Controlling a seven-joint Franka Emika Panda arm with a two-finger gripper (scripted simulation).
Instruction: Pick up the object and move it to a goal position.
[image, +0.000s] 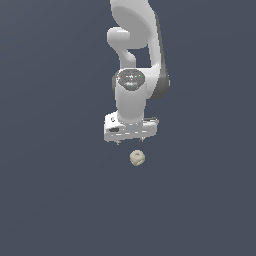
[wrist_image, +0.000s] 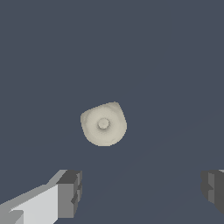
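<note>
Ball (image: 137, 158) first: it is small, cream and lumpy, and it sits by itself on the flat dark grey floor (image: 55, 210), just below my white claw (image: 130, 142) in the exterior view and not touching it. From the wrist view the ball (wrist_image: 103, 124) looks round with a little dent in the middle, and I can see the two dark finger pads (wrist_image: 70, 194) far apart from each other, one on each side, so the claw (wrist_image: 141, 190) is spread wide and holds nothing. I think the step now is to get down over the ball and pinch it. In the wrist view the ball is not between the pads yet; it sits off ahead of them, so I guess I should slide the claw a bit until the ball is right in the middle of the gap, then go straight down. I should go slow and low enough that the pads meet the fat middle of the ball, not the top, because a round lumpy thing may pop out or roll. Then I close gently and lift. I cannot see any goal mark in these pictures
</note>
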